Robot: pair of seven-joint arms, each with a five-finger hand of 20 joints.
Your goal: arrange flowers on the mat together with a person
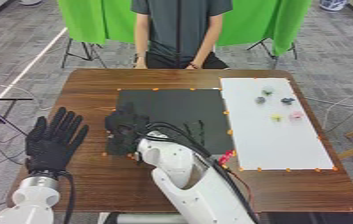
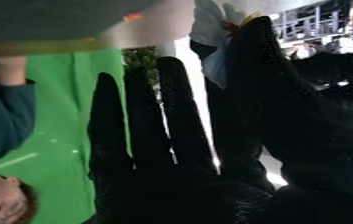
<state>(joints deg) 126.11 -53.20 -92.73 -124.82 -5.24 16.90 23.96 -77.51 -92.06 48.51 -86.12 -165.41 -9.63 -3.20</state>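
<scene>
The right hand [image 1: 124, 125] pinches a pale flower [image 2: 205, 24] with its thumb, over the black mat [image 1: 168, 102]; left of it, the left hand [image 1: 50, 150] is open; farther off rightward, small flowers [image 1: 297, 115] dot the white mat [image 1: 279, 145]

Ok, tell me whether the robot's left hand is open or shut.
Open. In the head view, the left hand has its fingers straight and fanned apart, with the thumb out to the side.
</scene>
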